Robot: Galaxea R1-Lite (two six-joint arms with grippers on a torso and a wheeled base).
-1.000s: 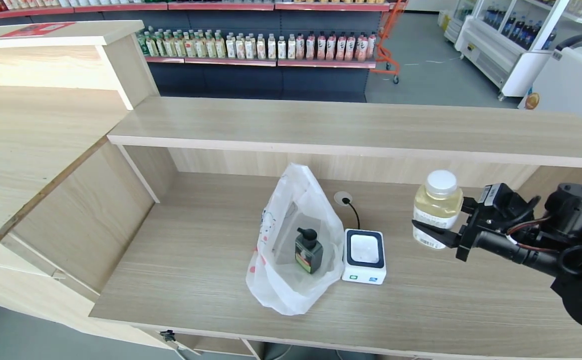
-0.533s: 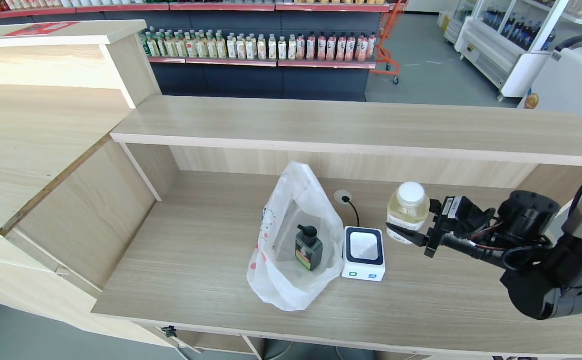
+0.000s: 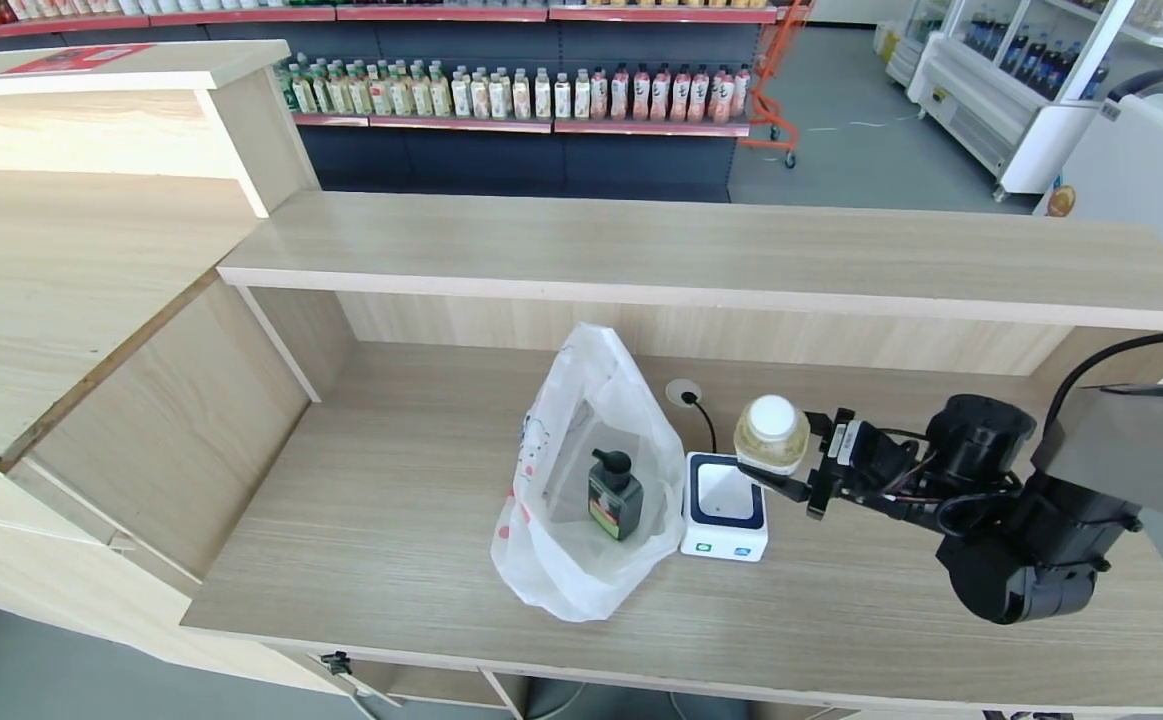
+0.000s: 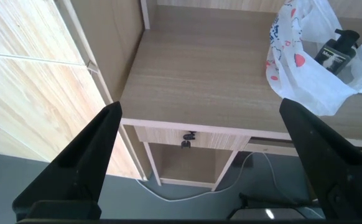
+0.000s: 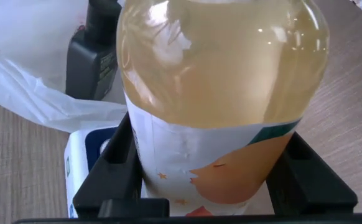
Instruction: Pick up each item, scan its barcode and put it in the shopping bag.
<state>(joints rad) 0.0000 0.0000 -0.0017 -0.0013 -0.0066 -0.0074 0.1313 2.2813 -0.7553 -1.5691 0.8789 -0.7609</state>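
Head view: a full drink bottle (image 3: 770,432) — smooth, likely weighty, best gripped at its labelled waist — is held in the jaws of the right gripper (image 3: 786,460) over the barcode scanner (image 3: 724,497) beside the shopping bag (image 3: 561,560), having been carried in from the right of the bench (image 3: 391,520). Left wrist view: the jaws of the left gripper (image 4: 199,124) are spread wide. Right wrist view: the label is clamped.

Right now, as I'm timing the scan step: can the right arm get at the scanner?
Probably yes. The right end effector, shut on the bottle, hangs over the scanner's right edge with nothing between them; the shopping bag stands on the scanner's other side.
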